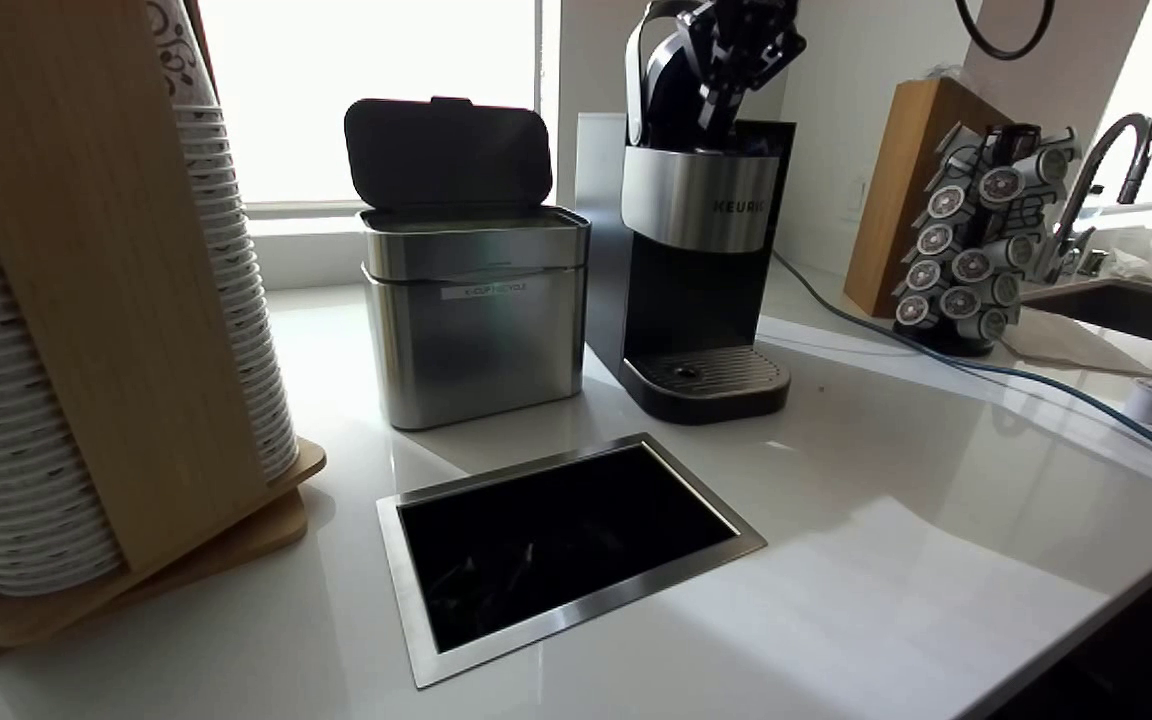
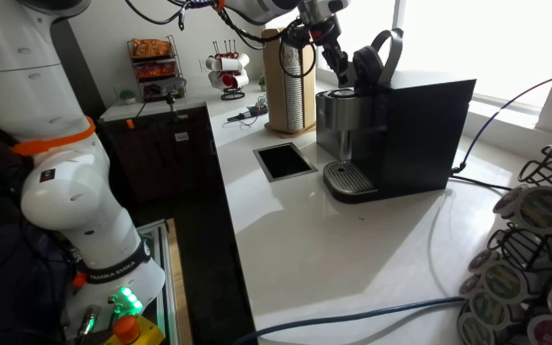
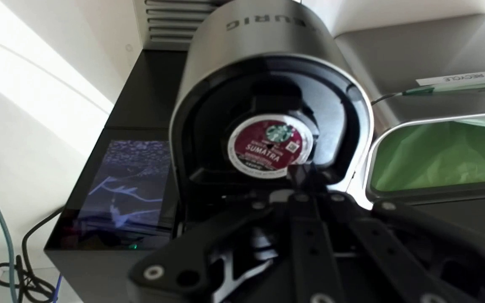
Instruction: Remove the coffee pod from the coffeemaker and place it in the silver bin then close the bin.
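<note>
The coffeemaker (image 1: 698, 205) stands with its top raised, also seen in an exterior view (image 2: 419, 139) and the wrist view (image 3: 263, 38). A coffee pod (image 3: 267, 145) with a dark red Sumatra lid sits in its open holder. My gripper (image 3: 303, 174) is shut with nothing visible between the fingertips, which overlap the pod's edge in the wrist view; contact cannot be told. The gripper also shows above the machine in both exterior views (image 1: 718, 120) (image 2: 342, 76). The silver bin (image 1: 481, 345) stands beside the coffeemaker with its black lid (image 1: 448, 155) open; its green liner (image 3: 444, 155) shows.
A steel-rimmed countertop opening (image 1: 576, 625) lies in front of the bin. The raised coffeemaker handle (image 2: 393, 52) stands close to the gripper. A cup rack (image 1: 86, 250) is on one side, a pod carousel (image 1: 976, 240) on the other. A blue cable (image 1: 1056, 385) crosses the counter.
</note>
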Robot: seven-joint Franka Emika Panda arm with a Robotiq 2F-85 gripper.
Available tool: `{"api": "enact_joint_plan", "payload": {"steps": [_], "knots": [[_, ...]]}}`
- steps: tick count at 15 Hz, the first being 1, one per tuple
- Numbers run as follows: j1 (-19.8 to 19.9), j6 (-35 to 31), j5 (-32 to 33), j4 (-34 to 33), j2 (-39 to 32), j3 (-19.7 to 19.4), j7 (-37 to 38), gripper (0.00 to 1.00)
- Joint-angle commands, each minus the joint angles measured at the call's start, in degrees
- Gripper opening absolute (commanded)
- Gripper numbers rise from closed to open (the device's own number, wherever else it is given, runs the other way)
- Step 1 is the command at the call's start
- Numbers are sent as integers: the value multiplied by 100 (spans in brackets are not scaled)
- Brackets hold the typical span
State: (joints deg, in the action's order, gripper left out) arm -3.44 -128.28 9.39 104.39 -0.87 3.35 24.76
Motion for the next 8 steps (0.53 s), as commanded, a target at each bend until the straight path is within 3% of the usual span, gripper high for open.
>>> {"api": "enact_joint_plan", "payload": {"steps": [1,3,5,8], "knots": [[1,212,106,-22,201,-4,15,0],[17,79,-141,25,209,-1,-44,0],[35,100,-224,58,173,-14,-3,27],[26,73,-313,144,153,-15,20,49]]}}
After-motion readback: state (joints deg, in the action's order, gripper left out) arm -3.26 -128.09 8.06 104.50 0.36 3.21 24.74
